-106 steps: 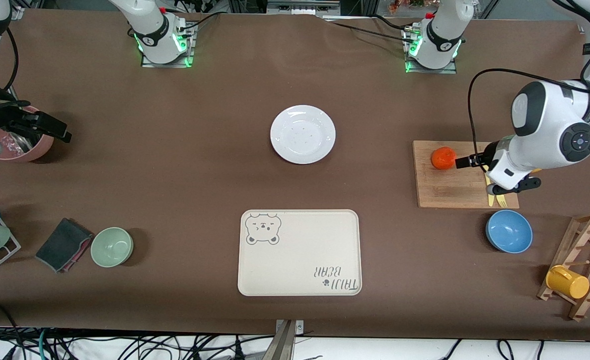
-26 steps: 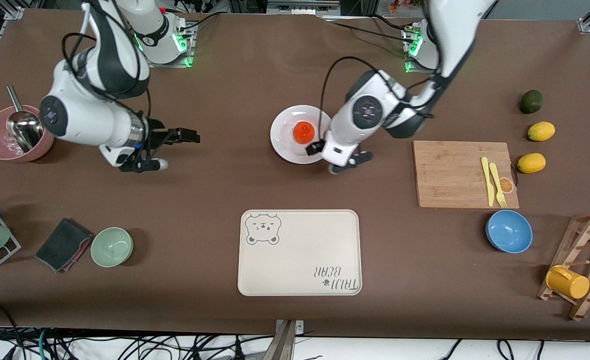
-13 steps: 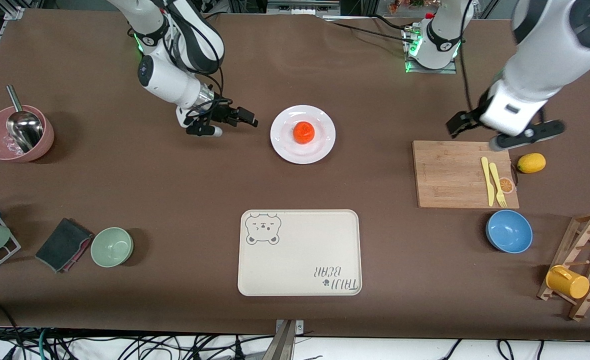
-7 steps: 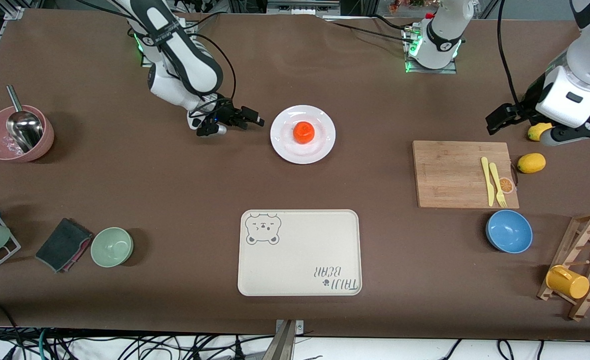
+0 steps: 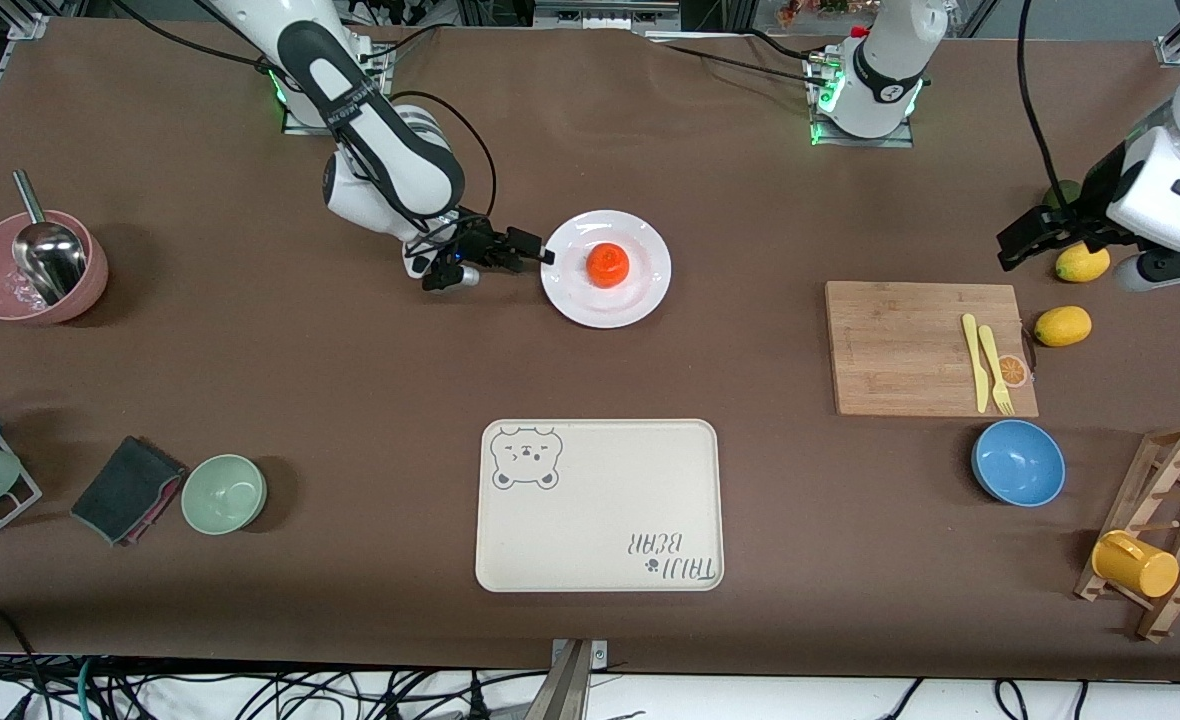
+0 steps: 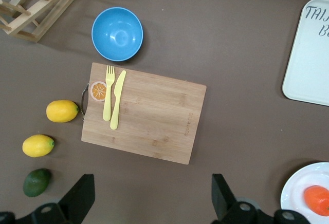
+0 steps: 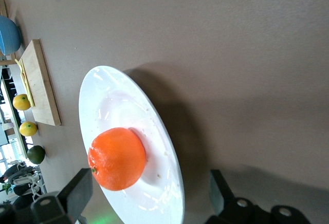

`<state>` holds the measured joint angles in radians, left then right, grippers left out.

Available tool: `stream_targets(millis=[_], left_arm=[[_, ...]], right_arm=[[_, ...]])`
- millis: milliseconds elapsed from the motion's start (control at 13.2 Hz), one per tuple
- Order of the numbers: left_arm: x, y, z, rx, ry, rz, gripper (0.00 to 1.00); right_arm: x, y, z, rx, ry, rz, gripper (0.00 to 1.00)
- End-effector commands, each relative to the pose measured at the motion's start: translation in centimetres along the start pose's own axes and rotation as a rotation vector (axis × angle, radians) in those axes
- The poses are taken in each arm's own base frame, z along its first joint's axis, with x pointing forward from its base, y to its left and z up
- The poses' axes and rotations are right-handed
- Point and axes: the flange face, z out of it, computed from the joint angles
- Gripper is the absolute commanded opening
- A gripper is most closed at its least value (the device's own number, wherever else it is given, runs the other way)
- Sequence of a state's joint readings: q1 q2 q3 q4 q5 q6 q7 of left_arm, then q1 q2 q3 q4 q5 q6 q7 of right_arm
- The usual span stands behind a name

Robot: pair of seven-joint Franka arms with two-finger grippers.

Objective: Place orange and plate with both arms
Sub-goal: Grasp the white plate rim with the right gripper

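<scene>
White plate (image 5: pixel 650 295) carries orange (image 5: pixel 607 264) | right claw (image 5: pixel 540 251) spread at rim | left claw (image 5: pixel 1025 240) spread, empty

Both arms wear glossy white shells with black bands at the joints. Each round base sits on a grey plate on the brown counter (image 5: pixel 590 370), ringed with green light and topped by a small red button. Black cables loop along the forearms. The right gripper (image 5: pixel 540 250) and left gripper (image 5: pixel 1012 250) are black, with square-tipped black jaws.
</scene>
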<state>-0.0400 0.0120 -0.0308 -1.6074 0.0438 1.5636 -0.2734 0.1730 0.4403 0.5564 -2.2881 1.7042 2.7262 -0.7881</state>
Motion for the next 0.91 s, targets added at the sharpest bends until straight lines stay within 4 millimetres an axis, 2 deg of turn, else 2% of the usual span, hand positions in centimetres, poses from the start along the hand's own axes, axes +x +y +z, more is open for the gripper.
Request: stream_targets(millis=[0,227,303,455,606,834], left_arm=[[0.0,0.5,-0.7,-0.013,-0.009,0.042,1.00],[0.2,0.6,-0.9,-0.012,-0.004,0.042,1.00],[0.2,0.5,-1.0,-0.016,0.000,0.042,1.00],[0.2,0.7,-1.0,-0.016,0.003,0.050,1.00],[0.2,0.3,-1.3,-0.001,0.005,0.049,1.00],[0.4,-0.6,-2.6,-0.022,0.020,0.030,1.00]], right_arm=[[0.3,-0.3,1.5,0.011,0.003,-0.004,1.00],[0.5,-0.5,2.2,0.018,-0.004,-0.004,0.98],[0.4,-0.6,2.5,0.017,-0.008,-0.010,0.92],[0.6,-0.7,2.4,0.013,-0.001,-0.023,0.77],[0.5,-0.1,2.7,-0.002,0.000,-0.057,0.53],[0.5,0.3,2.9,-0.007,-0.004,-0.063,0.33]])
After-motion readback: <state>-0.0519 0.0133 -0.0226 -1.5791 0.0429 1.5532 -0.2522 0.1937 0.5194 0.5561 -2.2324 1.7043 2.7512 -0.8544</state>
